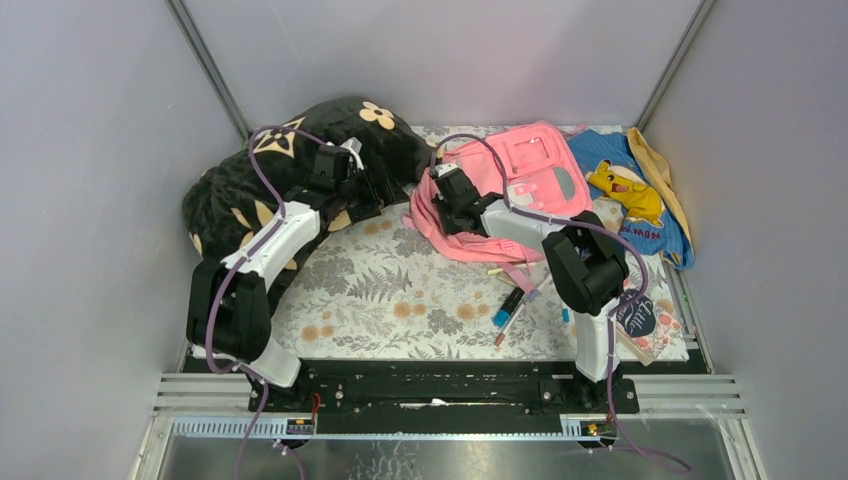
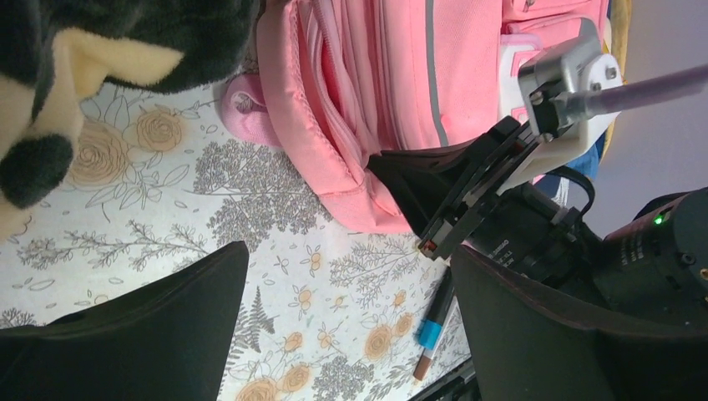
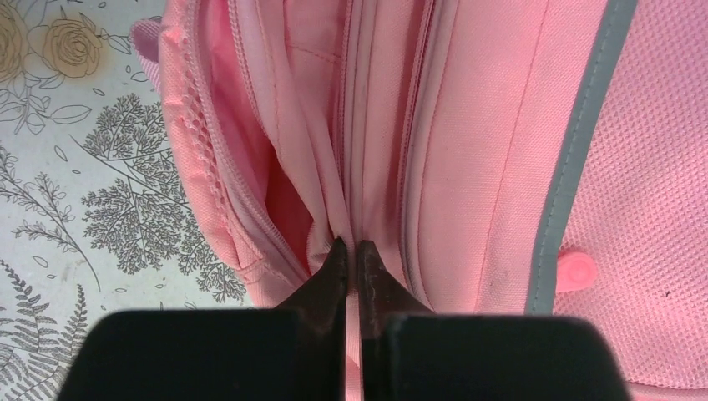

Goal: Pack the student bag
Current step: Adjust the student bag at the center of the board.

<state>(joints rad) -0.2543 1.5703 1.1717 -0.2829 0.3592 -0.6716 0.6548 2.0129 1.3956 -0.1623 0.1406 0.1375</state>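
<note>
Just right of the black pillow lies the student bag: opening step, your R gripper pinching its rim fabric, L gripper spread beside the pillow; next prob. lift to gape it.

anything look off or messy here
No damage shows. A few pens lie scattered loose on the table beside the student bag, which lies slumped with its zip gaping; the right claw pinches a fabric fold.
</note>
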